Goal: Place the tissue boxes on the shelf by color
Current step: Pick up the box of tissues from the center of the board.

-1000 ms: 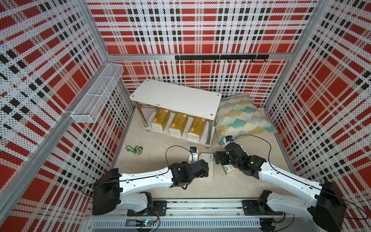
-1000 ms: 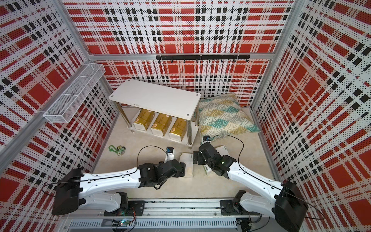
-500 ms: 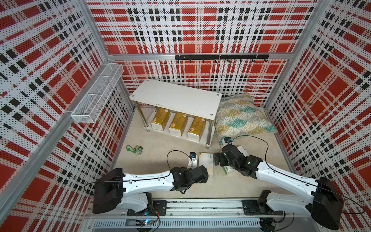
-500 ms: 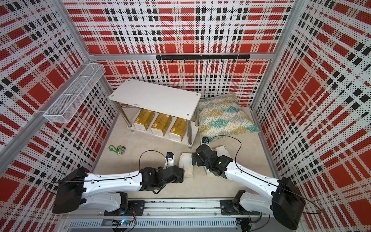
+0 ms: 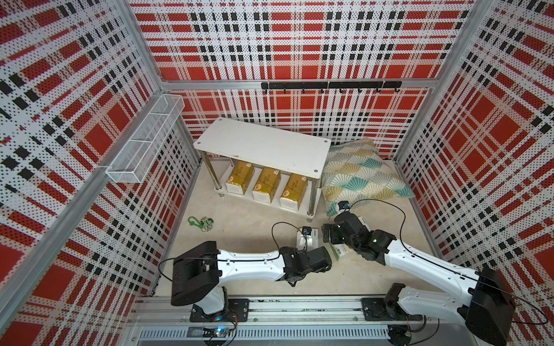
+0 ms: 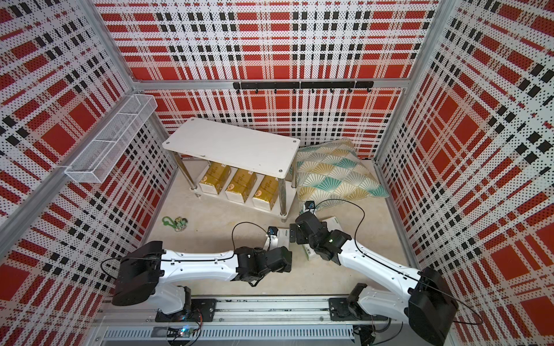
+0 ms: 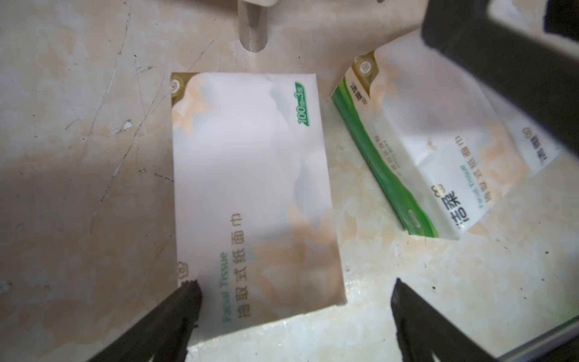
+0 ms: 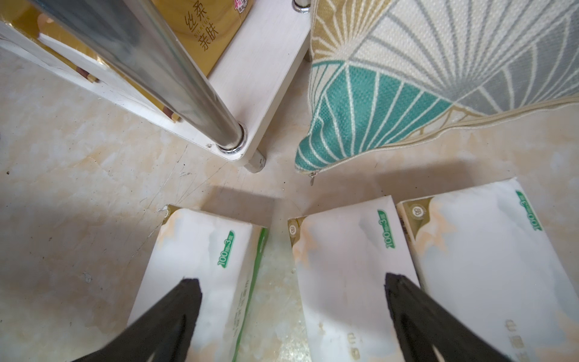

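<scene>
- Left gripper (image 7: 291,297): jaws wide apart, holding nothing. A white tissue pack (image 7: 250,188) lies flat between its fingertips, stretching ahead.
- Right gripper (image 8: 291,291): wide open, empty. White packs (image 8: 200,260) lie beneath each fingertip.
- Shelf (image 8: 266,62) just ahead of it, with gold packs (image 5: 266,182) on its lower board.

Shelf (image 5: 263,143): white boards, chrome legs.
On shelf's lower tier: three gold tissue packs (image 5: 266,182), shiny.
In front of shelf: white tissue packs (image 8: 344,272), beige patches, green edging.
Beside shelf: pillow (image 5: 359,176), teal, gold and grey fan pattern.
Behind shelf: walls (image 5: 299,45), red, black and white plaid.
</scene>
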Available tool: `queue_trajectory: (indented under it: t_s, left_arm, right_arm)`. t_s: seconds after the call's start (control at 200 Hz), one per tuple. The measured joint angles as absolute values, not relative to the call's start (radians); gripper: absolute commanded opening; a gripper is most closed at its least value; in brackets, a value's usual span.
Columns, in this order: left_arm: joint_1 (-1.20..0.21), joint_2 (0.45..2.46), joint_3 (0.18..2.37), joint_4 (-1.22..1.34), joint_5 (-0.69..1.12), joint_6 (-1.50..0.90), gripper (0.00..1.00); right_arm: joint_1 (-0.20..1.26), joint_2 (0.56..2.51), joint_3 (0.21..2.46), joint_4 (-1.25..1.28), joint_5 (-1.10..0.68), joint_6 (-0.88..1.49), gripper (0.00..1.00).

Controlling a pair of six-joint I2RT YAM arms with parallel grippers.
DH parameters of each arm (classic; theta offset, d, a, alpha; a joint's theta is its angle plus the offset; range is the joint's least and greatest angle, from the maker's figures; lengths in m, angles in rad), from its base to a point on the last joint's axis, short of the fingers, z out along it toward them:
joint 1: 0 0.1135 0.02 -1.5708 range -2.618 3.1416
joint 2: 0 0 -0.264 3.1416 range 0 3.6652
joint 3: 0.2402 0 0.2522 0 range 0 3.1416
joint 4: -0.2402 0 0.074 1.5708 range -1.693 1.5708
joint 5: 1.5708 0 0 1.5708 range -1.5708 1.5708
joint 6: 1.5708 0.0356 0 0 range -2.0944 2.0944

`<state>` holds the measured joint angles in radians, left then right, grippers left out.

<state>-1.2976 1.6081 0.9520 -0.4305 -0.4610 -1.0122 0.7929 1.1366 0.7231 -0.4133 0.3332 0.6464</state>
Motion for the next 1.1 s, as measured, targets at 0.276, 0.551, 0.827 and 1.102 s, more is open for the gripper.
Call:
queue_trajectory:
  t_s: [0.276, 0.551, 0.827, 1.102]
  left_arm:
    - [-1.299, 1.673, 1.045, -0.530, -0.528, -1.008, 0.99]
    - [-1.307, 1.673, 1.044, -0.575, -0.547, -1.030, 0.99]
    - [-1.313, 1.698, 1.038, -0.575, -0.543, -1.048, 0.99]
    - [-1.316, 1.728, 1.020, -0.560, -0.540, -1.066, 0.99]
  right_arm:
    - [0.780, 1.127, 0.720, -0.400, 0.329, 0.634, 1.00]
    - [0.771, 1.122, 0.698, -0.384, 0.314, 0.626, 1.00]
    - [0.769, 1.108, 0.693, -0.376, 0.311, 0.625, 1.00]
    - [0.767, 1.099, 0.687, -0.364, 0.306, 0.624, 1.00]
